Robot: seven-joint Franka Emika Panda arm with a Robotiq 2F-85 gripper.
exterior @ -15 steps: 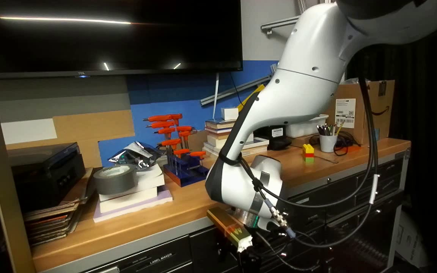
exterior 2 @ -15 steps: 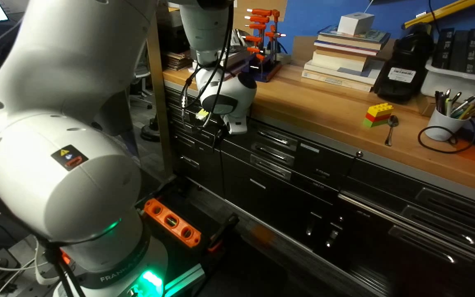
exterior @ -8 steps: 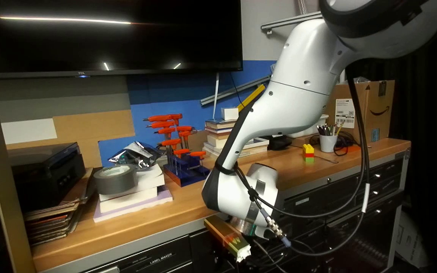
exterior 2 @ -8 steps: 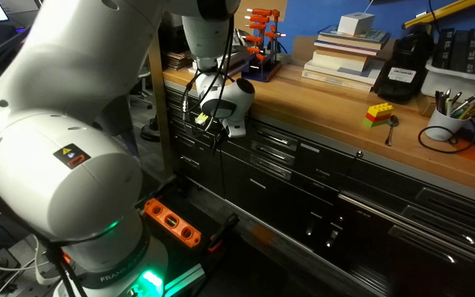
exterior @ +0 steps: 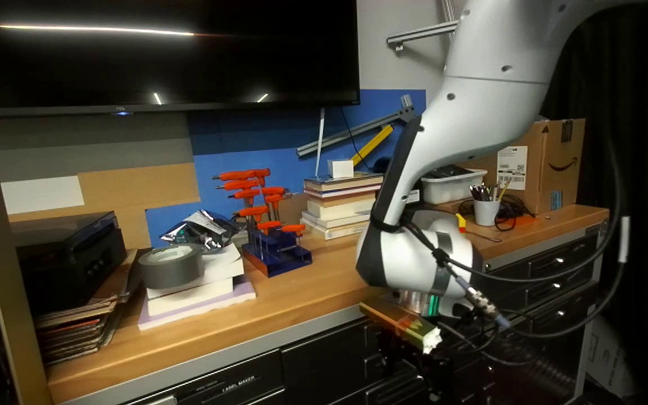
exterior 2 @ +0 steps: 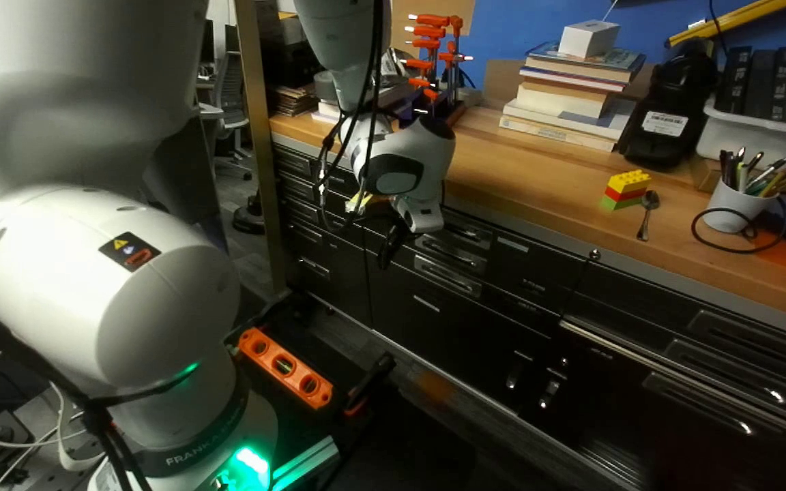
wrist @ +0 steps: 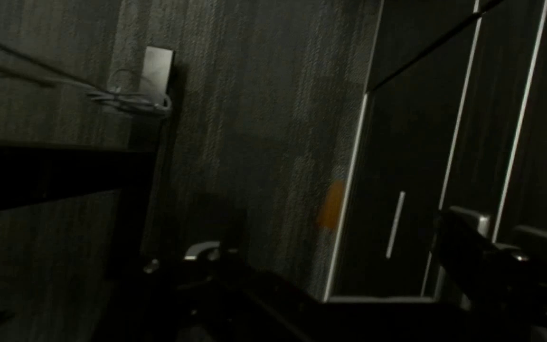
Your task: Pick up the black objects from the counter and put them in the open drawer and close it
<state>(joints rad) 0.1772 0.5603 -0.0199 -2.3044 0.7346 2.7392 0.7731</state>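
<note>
Arm point(exterior: 464, 129) shifted along counter point(exterior: 324, 281), pincer point(wrist: 342, 218) spread wide, cabinets point(exterior 2: 461, 334) alongside

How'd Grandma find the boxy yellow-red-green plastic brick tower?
Find the long, light-brown wooden workbench top. Near its round white pen cup lies a silver metal spoon. Beside that, the tower alone stacks yellow over red over green.
</note>
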